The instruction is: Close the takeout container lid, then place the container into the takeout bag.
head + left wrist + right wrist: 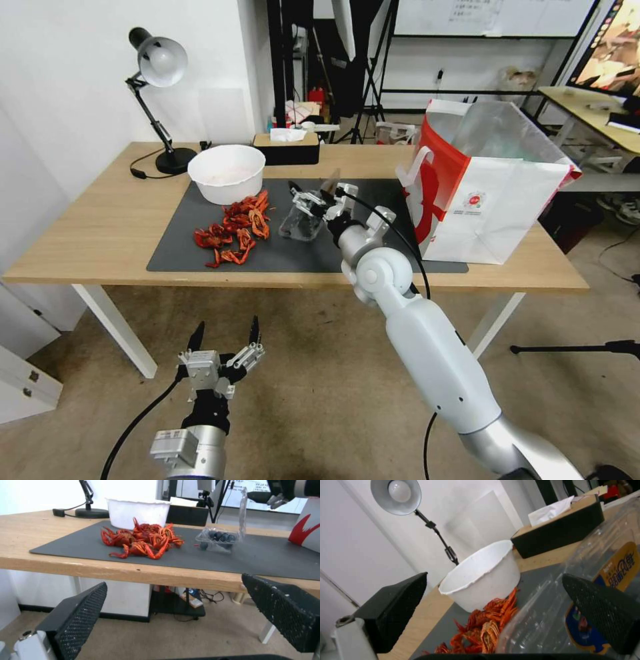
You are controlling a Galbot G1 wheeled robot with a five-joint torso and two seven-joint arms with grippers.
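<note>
The small clear plastic clamshell takeout container (217, 539), blueberries inside, sat on the dark grey mat (373, 257) on the wooden table (100, 220), beside red crayfish (235, 230). Its clear hinged lid (243, 512) stood upright. The right end effector (313, 190) hovered at the lid, fingers spread. The left end effector (227, 340) hung below table level, open. The white-and-red paper takeout bag (490, 200) stood at the mat's right end.

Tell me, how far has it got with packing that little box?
Nothing is finished yet. The box sits on the mat with its lid standing upright, open. In hand: the right claw, open, is at the lid. The left claw hangs open below the table. Left: shutting the lid and putting the box into the bag.
</note>
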